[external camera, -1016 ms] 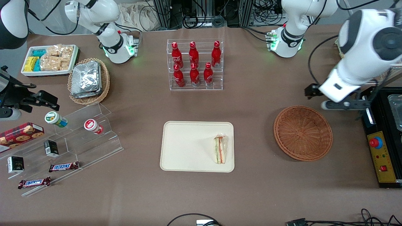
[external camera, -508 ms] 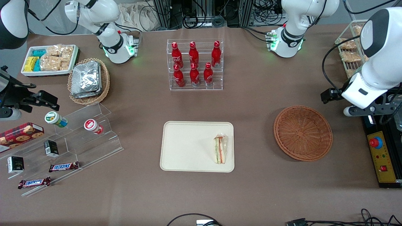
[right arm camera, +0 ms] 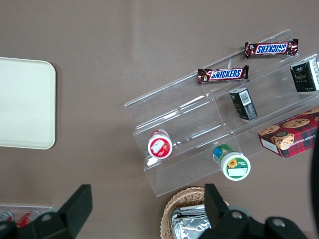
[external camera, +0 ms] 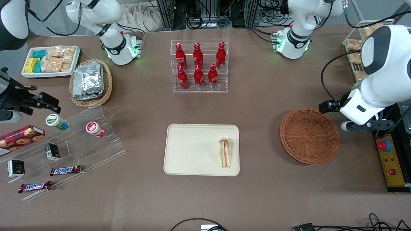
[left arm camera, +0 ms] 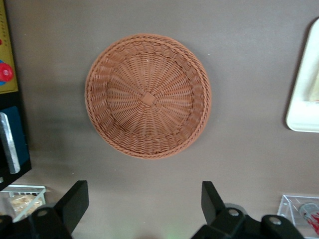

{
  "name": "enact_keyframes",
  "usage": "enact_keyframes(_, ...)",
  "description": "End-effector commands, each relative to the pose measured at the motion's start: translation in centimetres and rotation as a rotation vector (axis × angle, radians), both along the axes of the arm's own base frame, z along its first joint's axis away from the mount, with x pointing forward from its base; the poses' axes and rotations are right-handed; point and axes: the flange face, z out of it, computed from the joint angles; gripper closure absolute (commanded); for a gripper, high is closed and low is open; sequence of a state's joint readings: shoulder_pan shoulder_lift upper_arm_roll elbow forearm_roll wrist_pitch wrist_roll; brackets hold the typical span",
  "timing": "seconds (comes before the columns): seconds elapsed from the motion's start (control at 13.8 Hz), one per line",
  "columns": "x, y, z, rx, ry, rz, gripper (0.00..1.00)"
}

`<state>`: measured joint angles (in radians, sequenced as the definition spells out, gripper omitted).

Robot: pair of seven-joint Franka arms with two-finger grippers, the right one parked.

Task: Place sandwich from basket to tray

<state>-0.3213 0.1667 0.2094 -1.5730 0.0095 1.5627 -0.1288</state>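
The sandwich (external camera: 225,152), a clear-wrapped wedge with orange and green layers, lies on the cream tray (external camera: 189,150), close to the tray edge that faces the basket. The reddish-brown wicker basket (external camera: 310,135) (left arm camera: 148,95) holds nothing. My left gripper (external camera: 364,125) (left arm camera: 143,191) hangs high over the table beside the basket, toward the working arm's end. It is open, and only bare brown tabletop shows between its black fingers (left arm camera: 75,199). A corner of the tray (left arm camera: 304,107) shows in the left wrist view.
A black and yellow control box with a red button (external camera: 384,146) lies under the arm, beside the basket. A wire rack of snack bags (external camera: 354,51) stands farther from the front camera. A clear rack of red bottles (external camera: 199,65) is past the tray.
The left arm has swung outward from the basket toward its own end of the table, then come nearer the front camera. The sandwich, tray and basket have not moved.
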Motion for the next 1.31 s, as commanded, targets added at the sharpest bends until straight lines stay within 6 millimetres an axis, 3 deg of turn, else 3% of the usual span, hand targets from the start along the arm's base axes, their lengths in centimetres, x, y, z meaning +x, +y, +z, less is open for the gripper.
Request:
enact_keyframes(0.0,-2.3,0.3,0.4,-0.032,-0.017,0.010,0.00)
enact_keyframes(0.22,-4.2,0.7,-0.1,-0.045,-0.063,0.000,0.00)
enact_keyframes(0.44,-3.4,0.5,-0.2,-0.037,-0.063,0.000,0.00)
enact_keyframes(0.51,-3.2,1.5,-0.1,-0.041,-0.073,0.017,0.01)
enact_keyframes(0.65,-3.0,1.2,0.7,-0.048,-0.081,0.010,0.07)
enact_keyframes(0.94,-1.0,0.8,2.2,-0.051,-0.092,-0.001,0.00)
enact_keyframes(1.23,-1.0,0.0,2.3,-0.049,-0.083,-0.010,0.00)
